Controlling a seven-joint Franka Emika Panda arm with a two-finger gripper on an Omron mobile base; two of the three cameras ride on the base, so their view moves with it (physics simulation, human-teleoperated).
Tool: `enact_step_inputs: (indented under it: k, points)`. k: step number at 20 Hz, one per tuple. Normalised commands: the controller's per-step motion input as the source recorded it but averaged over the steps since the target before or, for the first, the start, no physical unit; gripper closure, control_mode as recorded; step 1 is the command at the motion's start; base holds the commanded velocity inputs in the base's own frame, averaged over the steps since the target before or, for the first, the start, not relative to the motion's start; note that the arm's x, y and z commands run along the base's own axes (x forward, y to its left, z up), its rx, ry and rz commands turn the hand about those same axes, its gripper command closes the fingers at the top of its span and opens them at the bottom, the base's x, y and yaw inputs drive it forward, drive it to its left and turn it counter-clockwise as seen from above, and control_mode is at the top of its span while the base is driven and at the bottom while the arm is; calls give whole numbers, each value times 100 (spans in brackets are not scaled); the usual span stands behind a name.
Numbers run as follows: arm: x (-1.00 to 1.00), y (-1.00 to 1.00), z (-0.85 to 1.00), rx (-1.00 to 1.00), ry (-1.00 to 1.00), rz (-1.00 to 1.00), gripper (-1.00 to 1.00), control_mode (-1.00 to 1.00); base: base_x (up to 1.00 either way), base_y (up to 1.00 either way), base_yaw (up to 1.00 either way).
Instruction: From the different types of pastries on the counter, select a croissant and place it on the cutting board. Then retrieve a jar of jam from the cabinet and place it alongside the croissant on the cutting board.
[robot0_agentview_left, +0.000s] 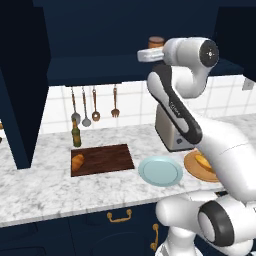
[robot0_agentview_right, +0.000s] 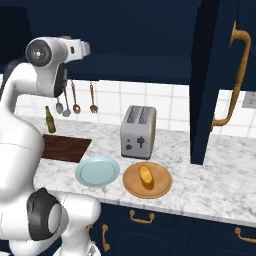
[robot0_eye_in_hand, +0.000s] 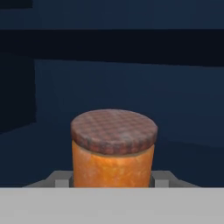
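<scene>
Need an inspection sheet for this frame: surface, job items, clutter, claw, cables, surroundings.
Surface: marble counter, no spills seen.
Job's things: croissant lies on the cutting board; jar of jam stands upright on the cabinet shelf.
Clutter: blue plate, bun on the wooden plate, toaster, bottle.
Claw: claw closed around the jar's sides.
Cables: nothing seen.
Surroundings: hanging utensils on tiled wall.

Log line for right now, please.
stage: fetching jam | gripper: shut on jar, in cabinet | croissant: on board
</scene>
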Motion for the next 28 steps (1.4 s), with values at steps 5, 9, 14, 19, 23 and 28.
enact_step_inputs:
  k: [5,9,14,19,23,28]
  points:
    - [-100,-10,10,5,-30,0,100,-100,0,0,0]
    - [-100,-36,33,-1,-10,0,100,-100,0,0,0]
    - [-100,-23,24,-5,-1,2,100,-100,0,0,0]
    - [-100,-1,-7,-9,0,14,100,-100,0,0,0]
    - [-100,3,-28,-7,0,18,100,-100,0,0,0]
    - [-77,50,-89,-3,-10,3,100,-100,0,0,0]
